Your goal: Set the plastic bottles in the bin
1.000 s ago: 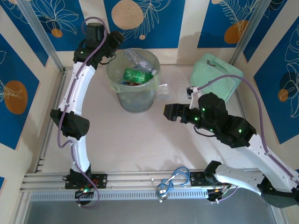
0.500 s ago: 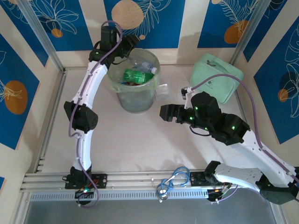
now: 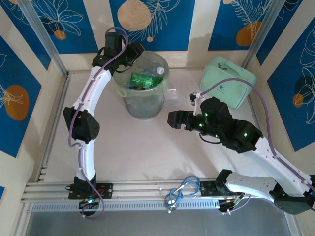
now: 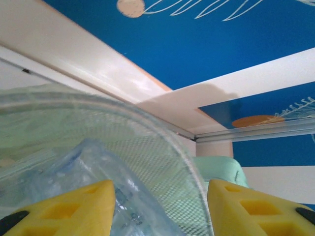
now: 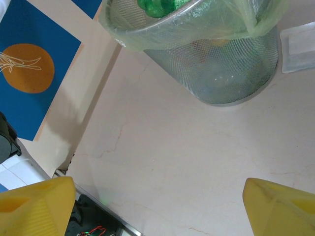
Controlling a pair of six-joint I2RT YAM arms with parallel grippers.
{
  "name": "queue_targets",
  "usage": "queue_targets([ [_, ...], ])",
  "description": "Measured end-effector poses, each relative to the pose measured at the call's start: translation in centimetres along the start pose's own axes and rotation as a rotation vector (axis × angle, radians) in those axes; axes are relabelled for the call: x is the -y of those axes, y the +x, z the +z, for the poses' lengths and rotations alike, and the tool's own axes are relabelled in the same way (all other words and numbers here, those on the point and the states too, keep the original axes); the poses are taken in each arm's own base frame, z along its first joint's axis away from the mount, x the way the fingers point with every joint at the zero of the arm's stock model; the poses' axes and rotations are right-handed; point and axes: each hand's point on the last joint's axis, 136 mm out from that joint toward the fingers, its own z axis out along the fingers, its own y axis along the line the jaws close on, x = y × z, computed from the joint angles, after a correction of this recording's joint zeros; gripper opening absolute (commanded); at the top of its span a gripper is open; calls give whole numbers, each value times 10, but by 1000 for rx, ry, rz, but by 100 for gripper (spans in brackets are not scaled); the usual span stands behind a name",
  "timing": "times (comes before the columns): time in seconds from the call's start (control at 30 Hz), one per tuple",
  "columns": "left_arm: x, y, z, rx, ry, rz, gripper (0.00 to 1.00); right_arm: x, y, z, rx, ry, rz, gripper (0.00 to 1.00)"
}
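My left gripper (image 3: 135, 53) hangs over the far-left rim of the bin (image 3: 142, 101), a translucent pale-green mesh bucket. Its jaws stand apart. A crushed clear bottle (image 4: 115, 184) leans against the left finger (image 4: 74, 206). There is a gap between that bottle and the right finger (image 4: 256, 209). From above, the clear bottle (image 3: 151, 64) lies on top of the pile in the bin beside a green bottle (image 3: 142, 78). My right gripper (image 3: 172, 119) is open over bare table to the right of the bin (image 5: 216, 54), with nothing between its fingers.
A mint-green soft case (image 3: 229, 86) lies at the back right. A flat white packet (image 3: 170, 97) lies on the table by the bin's right side. Blue patterned walls stand close behind the bin. Aluminium rails run along the near and left edges.
My left arm edged slightly right at the bin's rim. The clear bottle still lies in the bin. My right gripper edged slightly left.
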Motion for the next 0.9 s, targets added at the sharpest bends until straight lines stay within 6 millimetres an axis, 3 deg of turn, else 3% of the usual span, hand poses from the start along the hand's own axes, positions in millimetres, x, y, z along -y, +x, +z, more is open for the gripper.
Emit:
queue_targets([
  [0.23,40,-12,-35,56,72,68,59,-1,-1,-3,1,-1,-1,88],
  [0.43,73,-13,-93,116,122,137,61,-7,-10,-9,23,-7,-9,88],
  [0.53,82,-12,-119,145,139,174,67,-7,-19,-16,51,6,-19,89],
  [0.67,61,5,-145,160,92,238,85,7,-27,-26,106,79,-30,94],
  [0.8,29,17,-163,159,31,276,76,22,-35,-41,173,137,-34,95],
  [0.87,28,12,-164,165,34,289,77,27,-38,-46,195,152,-30,95],
  [0.9,26,10,-164,165,32,299,82,29,-40,-48,204,164,-29,95],
])
